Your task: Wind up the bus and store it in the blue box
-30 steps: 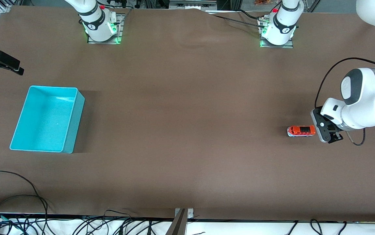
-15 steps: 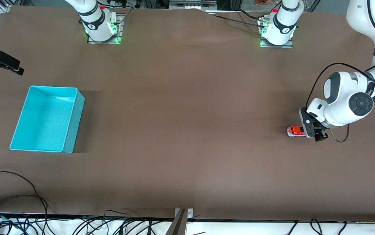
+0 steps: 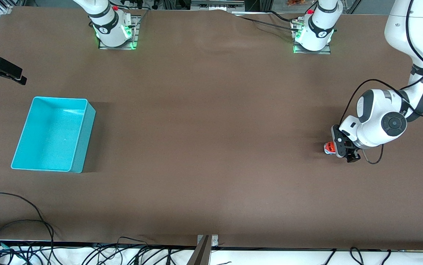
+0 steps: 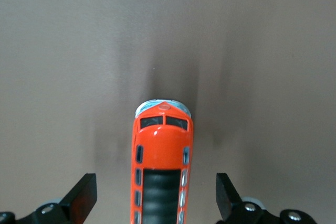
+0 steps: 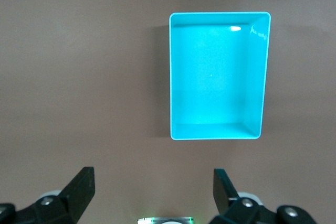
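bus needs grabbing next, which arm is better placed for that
Left. The left pincer hangs open right over the bus, one finger on each side. The right pincer waits open above the table near the blue box.

The left arm is reached out from its base and bent down at the wrist, so that the left gripper [image 3: 345, 149] is held low at the table, its fingers [image 4: 81, 198] spread wide apart. The right gripper [image 3: 1, 70] is held aloft with fingers [image 5: 79, 184] parted; that arm waits.
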You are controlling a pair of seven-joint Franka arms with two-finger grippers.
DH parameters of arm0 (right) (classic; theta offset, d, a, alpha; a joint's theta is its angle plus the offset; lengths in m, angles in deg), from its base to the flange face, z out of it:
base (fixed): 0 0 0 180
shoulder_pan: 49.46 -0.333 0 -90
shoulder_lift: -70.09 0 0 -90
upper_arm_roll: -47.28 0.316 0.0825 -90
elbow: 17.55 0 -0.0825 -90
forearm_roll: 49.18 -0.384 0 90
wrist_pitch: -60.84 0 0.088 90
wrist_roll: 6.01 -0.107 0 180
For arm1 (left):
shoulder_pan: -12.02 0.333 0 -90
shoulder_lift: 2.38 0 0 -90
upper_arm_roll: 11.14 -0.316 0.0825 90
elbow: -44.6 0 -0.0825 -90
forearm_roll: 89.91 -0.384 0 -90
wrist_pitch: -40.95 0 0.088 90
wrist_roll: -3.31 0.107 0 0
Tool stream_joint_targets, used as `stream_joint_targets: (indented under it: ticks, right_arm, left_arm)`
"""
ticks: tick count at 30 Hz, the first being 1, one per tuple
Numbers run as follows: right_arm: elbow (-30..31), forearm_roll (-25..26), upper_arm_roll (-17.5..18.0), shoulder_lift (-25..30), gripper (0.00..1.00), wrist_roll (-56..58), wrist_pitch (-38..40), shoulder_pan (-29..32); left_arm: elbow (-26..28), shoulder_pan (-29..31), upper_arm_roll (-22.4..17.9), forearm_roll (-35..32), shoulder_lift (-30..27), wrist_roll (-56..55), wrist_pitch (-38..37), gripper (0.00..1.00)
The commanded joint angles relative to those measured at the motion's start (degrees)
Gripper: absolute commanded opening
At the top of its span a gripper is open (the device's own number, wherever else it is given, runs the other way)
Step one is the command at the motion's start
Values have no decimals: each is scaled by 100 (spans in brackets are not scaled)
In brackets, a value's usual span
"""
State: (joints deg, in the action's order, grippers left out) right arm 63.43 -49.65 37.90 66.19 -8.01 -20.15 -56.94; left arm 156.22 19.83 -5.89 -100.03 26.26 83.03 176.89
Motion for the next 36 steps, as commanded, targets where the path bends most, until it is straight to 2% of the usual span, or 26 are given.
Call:
stream_joint_targets:
  ticks: [1, 4, 6, 11, 16, 19, 26, 36]
  right_arm:
    - [-30, 12, -28, 65, 100, -2, -13, 10]
    - [-73, 12, -28, 65, 100, -2, -13, 10]
    - [-135, 12, -11, 56, 100, -2, -13, 10]
    - [-144, 12, -2, 56, 100, -11, -13, 10]
    - [-144, 12, -2, 47, 100, -11, -13, 10]
    - [-144, 12, -11, 47, 100, -11, -13, 10]
    - [-144, 12, -2, 47, 100, -11, -22, 28]
    - [-144, 12, -2, 38, 100, -11, -101, 37]
  left_arm:
    - [299, 62, 20, -157, -17, 123, 309, 100]
    - [361, 62, 20, -157, -17, 131, 459, 100]
    - [361, 71, 20, -157, -17, 132, 459, 94]
    - [361, 62, 20, -218, -35, 219, 459, 49]
    - [361, 62, 20, -227, -52, 290, 459, 28]
    - [361, 62, 20, -227, -52, 290, 459, 21]
    - [361, -34, 38, -236, -123, 299, 407, 16]
    - [282, -122, 529, -218, -211, 184, 125, 12]
